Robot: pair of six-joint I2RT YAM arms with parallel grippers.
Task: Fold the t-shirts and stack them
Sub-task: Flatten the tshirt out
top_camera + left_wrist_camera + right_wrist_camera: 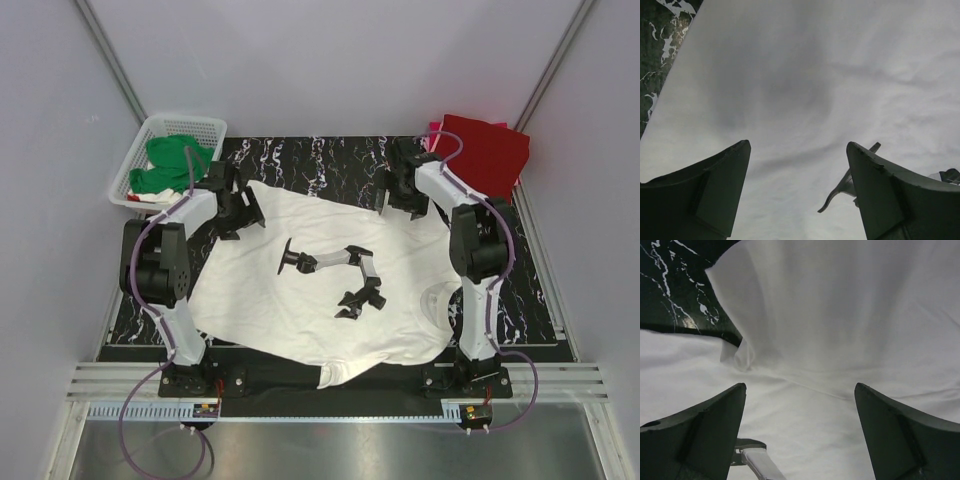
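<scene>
Cloth fills both of my wrist feeds. The white t-shirt (300, 310) lies spread out, print side up, across the middle of the black marbled mat (530, 300). Its collar (438, 300) points toward 4 o'clock, and one sleeve (345, 372) spills over the mat's near edge at 6 o'clock. The black robot-arm print (335, 275) sits at the centre of my overhead view.

My left gripper (243, 208) hangs over the shirt's far corner at about 10 o'clock. Seen from its own wrist, the left gripper (797, 145) has its jaws released and wide apart, with creased white fabric below the gap. A bit of the print shows beside one finger (890, 195). I cannot tell whether the tips touch the cloth.

My right gripper (403, 200) is over the shirt's far edge at about 1 o'clock. From its wrist, the right gripper (800, 386) is likewise released, jaws spread and grasping nothing. It sits above a loose fold (742, 352) in the shirt, with bare mat at 11 o'clock in that feed.

A red t-shirt (488, 150) lies flat at the mat's far corner, around 2 o'clock. A sliver of a pink t-shirt (434, 127) peeks out at its far left edge. A green t-shirt (172, 160) is bunched in the white lattice basket (200, 125) at 10 to 11 o'clock, on the mat's far left corner.
</scene>
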